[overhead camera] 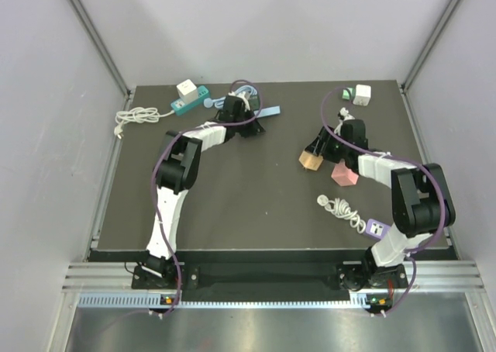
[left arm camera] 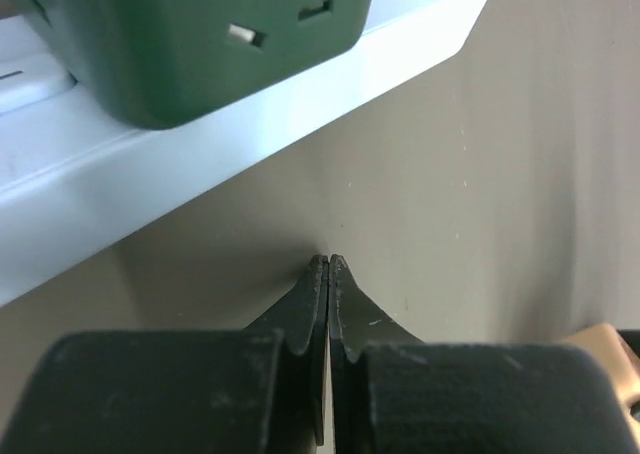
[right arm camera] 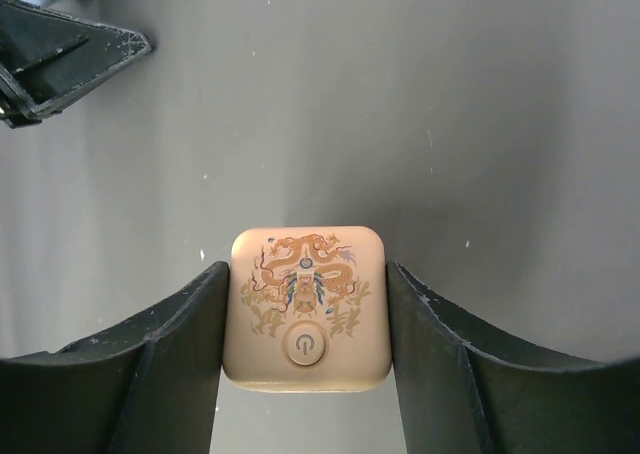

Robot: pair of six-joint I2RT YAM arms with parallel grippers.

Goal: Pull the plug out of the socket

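Note:
My right gripper (right arm camera: 306,266) is shut on a peach cube socket (right arm camera: 306,309) with a dragon print and a power button on top. Both fingers press its sides, and it is held above the dark mat (overhead camera: 256,189). In the top view the same cube (overhead camera: 310,160) sits mid-right under the right gripper (overhead camera: 316,152). My left gripper (left arm camera: 329,260) is shut on nothing, its tips just above the mat. Just beyond it a dark green cube adaptor (left arm camera: 200,34) sits on a pale blue power strip (left arm camera: 250,124). In the top view the left gripper (overhead camera: 249,124) is beside that strip (overhead camera: 267,112).
A pink cube (overhead camera: 343,174) lies next to the peach one. A coiled white cable (overhead camera: 337,207) ends in a purple plug block (overhead camera: 376,229) at the front right. A teal strip with a white adaptor (overhead camera: 188,96) and a white cable (overhead camera: 136,118) sit back left. A white cube (overhead camera: 362,94) sits back right.

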